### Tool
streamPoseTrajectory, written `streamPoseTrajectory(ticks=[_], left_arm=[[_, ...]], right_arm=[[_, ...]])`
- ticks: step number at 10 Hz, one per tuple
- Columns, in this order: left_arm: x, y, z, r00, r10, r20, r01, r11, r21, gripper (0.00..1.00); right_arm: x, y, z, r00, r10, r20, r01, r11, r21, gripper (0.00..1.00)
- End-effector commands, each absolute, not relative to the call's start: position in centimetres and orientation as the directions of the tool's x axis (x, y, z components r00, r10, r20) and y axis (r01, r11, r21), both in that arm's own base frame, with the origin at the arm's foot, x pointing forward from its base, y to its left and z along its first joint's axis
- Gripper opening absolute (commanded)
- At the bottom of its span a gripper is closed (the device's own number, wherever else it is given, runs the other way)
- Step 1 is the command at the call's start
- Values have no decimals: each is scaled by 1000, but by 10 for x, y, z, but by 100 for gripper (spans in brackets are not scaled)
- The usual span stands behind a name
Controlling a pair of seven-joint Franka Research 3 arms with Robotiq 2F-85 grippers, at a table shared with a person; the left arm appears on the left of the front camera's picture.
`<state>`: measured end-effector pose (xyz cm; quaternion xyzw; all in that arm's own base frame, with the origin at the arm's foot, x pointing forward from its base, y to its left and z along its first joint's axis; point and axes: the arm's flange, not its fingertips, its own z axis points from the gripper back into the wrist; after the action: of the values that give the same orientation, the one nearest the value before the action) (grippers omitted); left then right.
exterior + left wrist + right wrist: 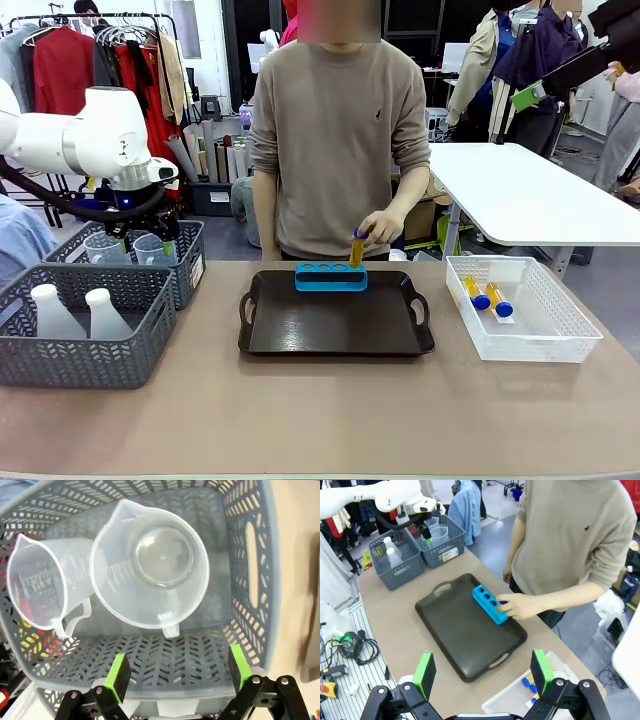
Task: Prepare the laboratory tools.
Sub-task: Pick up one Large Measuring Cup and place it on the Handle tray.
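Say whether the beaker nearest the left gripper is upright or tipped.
Upright: the beaker, seen from above, shows its mouth ringing its round bottom.

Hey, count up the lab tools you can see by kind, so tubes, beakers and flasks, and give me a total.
Amber tubes: 3
Clear beakers: 2
White flasks: 2
Total: 7
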<state>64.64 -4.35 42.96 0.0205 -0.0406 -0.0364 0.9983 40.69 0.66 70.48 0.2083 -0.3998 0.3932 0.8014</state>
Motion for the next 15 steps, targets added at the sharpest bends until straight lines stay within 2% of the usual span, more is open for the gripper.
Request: streamPoseTrajectory(ticks=[1, 6, 7, 8, 12, 15], left_arm=[[671, -35, 425, 997, -19, 72, 18, 1000, 15, 100], [688, -26, 396, 997, 19, 75, -22, 999, 46, 100], [690, -26, 389, 995, 12, 103, -16, 999, 40, 95], [692, -25, 385, 994, 4, 111, -8, 999, 43, 79], [689, -23, 390, 992, 36, 119, -40, 999, 35, 1], [687, -20, 391, 992, 53, 115, -58, 998, 40, 0]], right_arm=[[407, 8, 705, 364, 459, 811, -801, 598, 22, 100], [407, 8, 705, 364, 459, 811, -801, 598, 22, 100], [407, 8, 705, 364, 459, 811, -801, 598, 22, 100], [407, 8, 705, 364, 459, 811, -801, 598, 22, 100], [407, 8, 705, 364, 459, 811, -801, 598, 22, 100], [407, 8, 705, 364, 459, 811, -801, 598, 22, 100]])
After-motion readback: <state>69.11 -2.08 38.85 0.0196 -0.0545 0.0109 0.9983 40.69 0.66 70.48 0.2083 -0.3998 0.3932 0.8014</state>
